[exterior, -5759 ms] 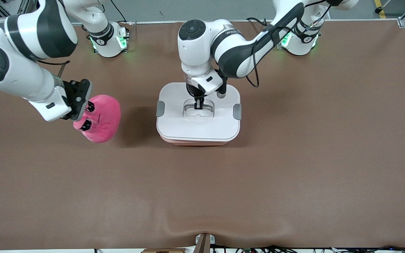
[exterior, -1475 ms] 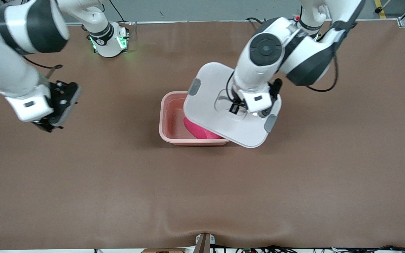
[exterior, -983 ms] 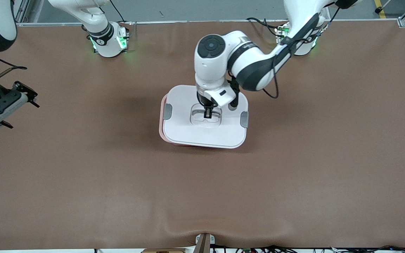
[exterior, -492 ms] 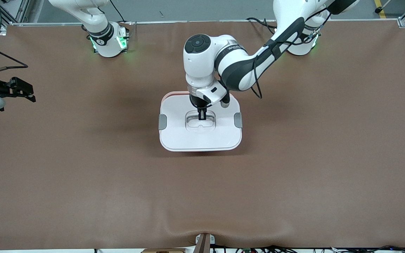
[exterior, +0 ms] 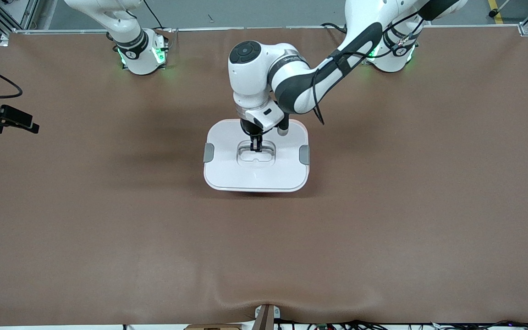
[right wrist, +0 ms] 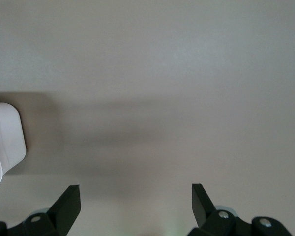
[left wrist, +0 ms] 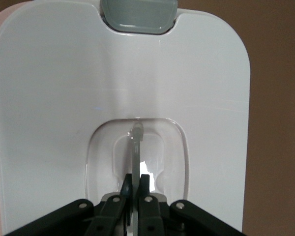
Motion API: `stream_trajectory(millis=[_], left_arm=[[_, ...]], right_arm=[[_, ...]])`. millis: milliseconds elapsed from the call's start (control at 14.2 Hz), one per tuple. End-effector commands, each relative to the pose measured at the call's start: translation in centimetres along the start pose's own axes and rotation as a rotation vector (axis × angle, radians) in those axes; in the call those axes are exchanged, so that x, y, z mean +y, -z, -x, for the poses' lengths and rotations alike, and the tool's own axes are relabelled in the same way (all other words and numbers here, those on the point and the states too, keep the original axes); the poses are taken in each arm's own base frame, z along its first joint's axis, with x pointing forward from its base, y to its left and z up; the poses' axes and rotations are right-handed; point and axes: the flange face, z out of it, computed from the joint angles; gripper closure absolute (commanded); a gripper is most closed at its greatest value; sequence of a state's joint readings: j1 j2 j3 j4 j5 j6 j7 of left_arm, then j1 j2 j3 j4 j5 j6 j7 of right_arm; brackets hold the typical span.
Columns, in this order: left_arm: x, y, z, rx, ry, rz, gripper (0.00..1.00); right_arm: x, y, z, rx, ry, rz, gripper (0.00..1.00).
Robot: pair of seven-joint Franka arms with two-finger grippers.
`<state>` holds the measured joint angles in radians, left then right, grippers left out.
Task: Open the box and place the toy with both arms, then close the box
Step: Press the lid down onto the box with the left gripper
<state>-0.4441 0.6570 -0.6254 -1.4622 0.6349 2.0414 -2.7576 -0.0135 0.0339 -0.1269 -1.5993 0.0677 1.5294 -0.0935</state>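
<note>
The box stands mid-table with its white lid lying flat over it; grey clips sit at both ends. My left gripper reaches straight down into the lid's recess and is shut on the thin clear handle, its fingertips pressed against either side. In the left wrist view the lid fills the frame. The toy is hidden. My right gripper hangs over the table's edge at the right arm's end, open and empty.
The brown table mat lies bare around the box. The right wrist view catches one corner of the box lid over the mat. Both arm bases stand along the table's edge farthest from the front camera.
The left gripper has brought the lid, still held by its handle, from tilted partly over the tub to flat over it. The right gripper has drawn back to the table's edge.
</note>
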Motion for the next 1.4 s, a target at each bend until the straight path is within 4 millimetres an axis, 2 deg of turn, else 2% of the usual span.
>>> stream_trajectory(millis=[0, 140, 351, 562, 773, 983, 1334], left_arm=[[-1.4, -0.7, 0.1, 0.033, 0.095, 0.031, 1.00], [-2.0, -0.9, -0.2, 0.046, 0.087, 0.029, 1.00], [-2.0, -0.9, -0.2, 0.049, 0.089, 0.028, 1.00], [-2.2, -0.8, -0.4, 0.052, 0.124, 0.033, 1.00], [-2.4, -1.0, -0.5, 0.058, 0.128, 0.033, 1.00], [-2.8, -1.1, -0.6, 0.064, 0.125, 0.031, 1.00], [-3.8, -1.7, -0.7, 0.080, 0.108, 0.023, 1.00]], right_arm=[[-0.5, 0.8, 0.6, 0.001, -0.003, -0.007, 0.00], [-0.5, 0.7, 0.4, 0.000, 0.002, 0.023, 0.00], [-2.4, 1.2, 0.4, 0.006, 0.040, 0.076, 0.00], [-2.5, 0.9, 0.2, 0.006, 0.043, 0.077, 0.00], [-1.6, 1.1, 0.3, 0.003, 0.043, 0.074, 0.00], [-2.6, 1.9, 0.1, 0.021, 0.082, 0.067, 0.00], [-2.6, 1.9, 0.0, 0.023, 0.082, 0.067, 0.00]])
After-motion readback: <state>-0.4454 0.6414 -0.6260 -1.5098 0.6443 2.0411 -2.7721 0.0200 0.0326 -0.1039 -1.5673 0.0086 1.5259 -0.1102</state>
